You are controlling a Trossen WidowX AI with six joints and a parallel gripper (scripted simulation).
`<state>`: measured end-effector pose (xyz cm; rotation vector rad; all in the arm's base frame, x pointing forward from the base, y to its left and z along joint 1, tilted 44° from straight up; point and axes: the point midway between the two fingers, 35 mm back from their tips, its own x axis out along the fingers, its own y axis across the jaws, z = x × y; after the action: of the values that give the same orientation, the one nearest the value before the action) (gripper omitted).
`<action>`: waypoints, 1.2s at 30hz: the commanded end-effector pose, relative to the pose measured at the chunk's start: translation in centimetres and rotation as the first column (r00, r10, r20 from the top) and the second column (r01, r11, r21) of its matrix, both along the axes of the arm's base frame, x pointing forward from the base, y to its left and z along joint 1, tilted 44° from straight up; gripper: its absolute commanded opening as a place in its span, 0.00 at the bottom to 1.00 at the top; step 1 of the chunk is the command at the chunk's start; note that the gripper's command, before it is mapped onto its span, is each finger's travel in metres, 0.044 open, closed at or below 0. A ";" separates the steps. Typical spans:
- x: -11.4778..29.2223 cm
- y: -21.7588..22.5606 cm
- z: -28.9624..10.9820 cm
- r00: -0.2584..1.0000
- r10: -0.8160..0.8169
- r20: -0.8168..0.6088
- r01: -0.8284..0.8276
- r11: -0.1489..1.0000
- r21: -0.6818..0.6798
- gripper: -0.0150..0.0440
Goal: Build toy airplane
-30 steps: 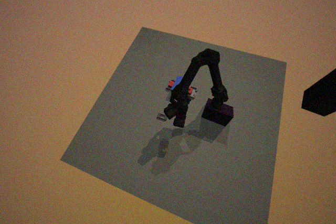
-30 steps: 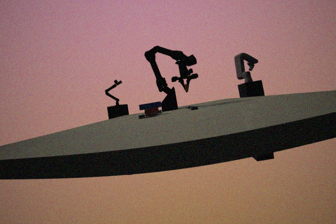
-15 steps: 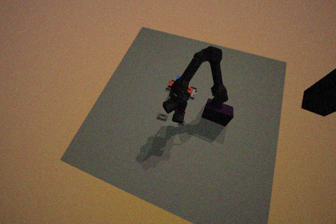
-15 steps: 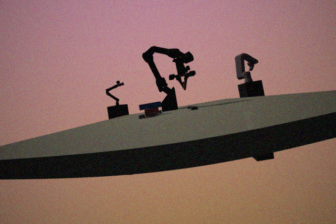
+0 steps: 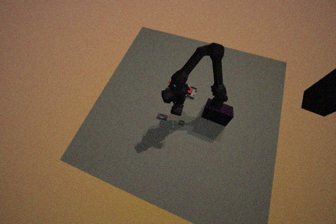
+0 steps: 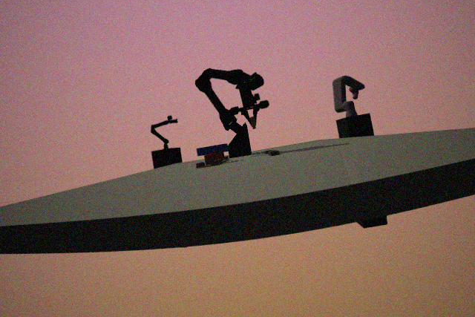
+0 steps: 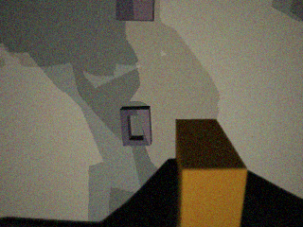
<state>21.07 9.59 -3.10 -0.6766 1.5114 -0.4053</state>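
Observation:
My gripper (image 5: 177,110) (image 6: 252,116) is shut on the yellow tail fin (image 7: 211,189) (image 6: 253,122) and holds it well above the table. The fin fills the lower middle of the wrist view. The red fuselage (image 5: 191,89) (image 6: 214,158) lies in the jig behind my arm, with the blue wing (image 6: 211,149) on top of it; in the top view my arm hides most of both. The gripper hangs in front of the jig, off to its side and apart from it.
Two small purple part stands (image 5: 162,116) (image 5: 181,121) sit on the grey table below the gripper; both show in the wrist view (image 7: 124,127). My arm's purple base (image 5: 218,113) stands to the right. Two other arms on blocks (image 6: 165,134) (image 6: 346,95) stand at the far edge.

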 end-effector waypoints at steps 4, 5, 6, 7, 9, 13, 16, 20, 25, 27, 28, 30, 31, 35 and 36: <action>0.9 -1.9 1.1 1.000 -0.006 0.006 0.006 1.000 0.006 0.25; 1.0 -2.1 1.2 1.000 -0.007 0.007 0.007 1.000 0.007 0.25; 1.1 -2.4 1.4 1.000 -0.008 0.009 0.008 1.000 0.008 0.25; 1.2 -2.6 1.5 1.000 -0.009 0.010 0.009 1.000 0.009 0.25; 1.5 -3.1 1.8 1.000 -0.011 0.013 0.011 1.000 0.010 0.25; 1.9 -4.1 2.5 1.000 -0.016 0.020 0.015 1.000 0.012 0.25; 2.1 -4.9 2.9 1.000 -0.019 0.025 0.019 1.000 0.013 0.25; 2.4 -6.0 3.5 0.999 -0.024 0.032 0.024 1.000 0.013 0.25; 2.7 -7.4 4.3 0.999 -0.031 0.041 0.031 0.999 0.010 0.25; 2.8 -7.9 4.6 0.998 -0.034 0.044 0.034 0.999 0.009 0.25; 2.8 -8.2 4.8 0.998 -0.036 0.046 0.035 0.999 0.008 0.25; 2.9 -8.8 5.1 0.998 -0.039 0.050 0.039 0.999 0.006 0.25; 2.9 -9.1 5.2 0.998 -0.040 0.051 0.040 0.999 0.005 0.25; 2.9 -10.2 5.8 0.997 -0.047 0.058 0.047 0.999 -0.001 0.25; 2.9 -10.5 6.0 0.997 -0.049 0.060 0.049 0.999 -0.002 0.25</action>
<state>24.17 0.18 2.51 -0.6233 1.4723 -0.4509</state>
